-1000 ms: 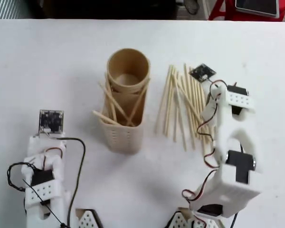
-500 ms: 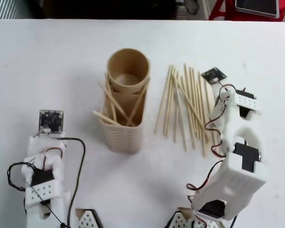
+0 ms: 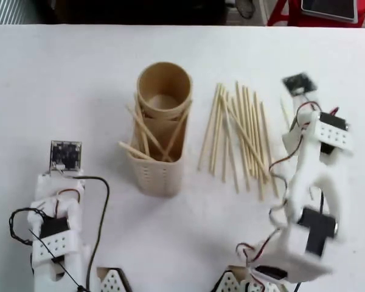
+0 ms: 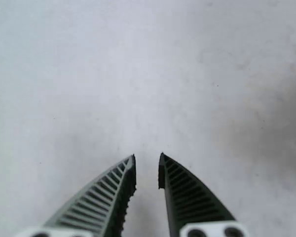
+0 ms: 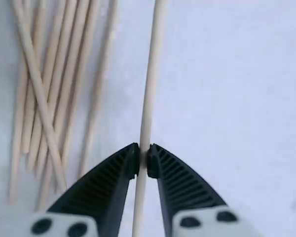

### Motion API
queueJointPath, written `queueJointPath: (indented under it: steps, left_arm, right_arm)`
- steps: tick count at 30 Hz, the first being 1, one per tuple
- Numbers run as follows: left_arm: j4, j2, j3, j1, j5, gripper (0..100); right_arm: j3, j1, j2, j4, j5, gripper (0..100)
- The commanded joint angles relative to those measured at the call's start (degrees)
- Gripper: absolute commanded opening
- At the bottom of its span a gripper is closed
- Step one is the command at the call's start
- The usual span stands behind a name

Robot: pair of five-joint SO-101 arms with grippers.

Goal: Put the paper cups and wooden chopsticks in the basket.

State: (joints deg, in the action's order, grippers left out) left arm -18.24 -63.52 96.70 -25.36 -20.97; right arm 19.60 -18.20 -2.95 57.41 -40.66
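A beige perforated basket (image 3: 153, 170) stands at mid-table with paper cups (image 3: 164, 85) stacked in it and several wooden chopsticks (image 3: 147, 141) leaning inside. More loose chopsticks (image 3: 237, 137) lie in a pile to its right. My right gripper (image 5: 143, 159) is shut on a single chopstick (image 5: 152, 84), held just to the right of the pile (image 5: 44, 98), over bare table. In the high view that arm (image 3: 313, 158) is at the right of the pile. My left gripper (image 4: 147, 165) hovers over bare table at the lower left, its fingers a narrow gap apart with nothing between them.
The white table (image 3: 61, 79) has free room left of the basket and along the far side. The left arm (image 3: 55, 213) stays near the front edge. A red chair leg (image 3: 280, 12) and a dark object show beyond the far edge.
The right arm has swung to the right, from over the pile's right edge to the bare table beside it. The left arm, basket and cups have not moved.
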Motion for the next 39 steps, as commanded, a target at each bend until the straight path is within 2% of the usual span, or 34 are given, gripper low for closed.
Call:
queueJointPath:
  steps: [1,5,11,15,21,24,28,36,39]
  left_arm:
    - [-0.09,-0.92,-0.09,-0.48,-0.7,10]
    - [-0.09,-0.92,-0.09,-0.48,-0.7,10]
    - [-0.09,-0.92,-0.09,-0.48,-0.7,10]
    - [-0.09,-0.92,-0.09,-0.48,-0.7,10]
    - [-0.09,-0.92,-0.09,-0.48,-0.7,10]
    - [-0.09,-0.92,-0.09,-0.48,-0.7,10]
    - [-0.09,-0.92,-0.09,-0.48,-0.7,10]
    - [-0.09,-0.92,-0.09,-0.48,-0.7,10]
    - [-0.09,-0.92,-0.09,-0.48,-0.7,10]
  right_arm:
    - [2.2,3.74,-17.01,2.33,2.64,1.8]
    - [5.8,9.98,-32.66,5.23,6.59,1.8]
    - [3.96,24.13,-51.56,5.32,16.97,1.8]
    - [2.9,34.68,-59.03,-2.68,22.24,1.8]
    - [3.78,49.89,-60.26,-13.41,22.95,1.8]
    - [6.59,54.99,-57.63,-23.16,22.95,1.8]
    - [9.49,57.27,-52.44,-31.34,22.95,1.8]
    - [9.49,57.89,-45.32,-33.54,23.03,2.0]
    - [9.58,57.89,-45.32,-32.75,22.95,9.5]
